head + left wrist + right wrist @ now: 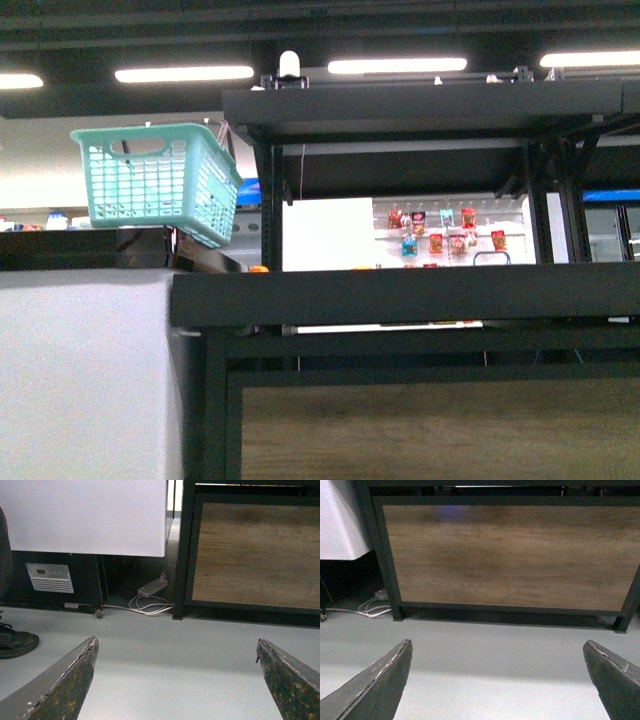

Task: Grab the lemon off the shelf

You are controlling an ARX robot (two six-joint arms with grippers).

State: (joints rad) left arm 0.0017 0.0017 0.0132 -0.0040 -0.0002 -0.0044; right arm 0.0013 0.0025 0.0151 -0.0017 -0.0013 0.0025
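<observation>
Left gripper (175, 641) and right gripper (497, 642) hold jaws wide before shelf (400, 295); distant packets (436, 242) illegible.

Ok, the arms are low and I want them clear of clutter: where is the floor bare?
Bare grey floor runs along the wood panel, before the open right gripper. Before the open left gripper it is bare too, but crowded beyond: cables, power strip, a shoe.

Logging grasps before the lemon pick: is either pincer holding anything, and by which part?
Nothing is held. The left pincer and right pincer are both open and empty.
</observation>
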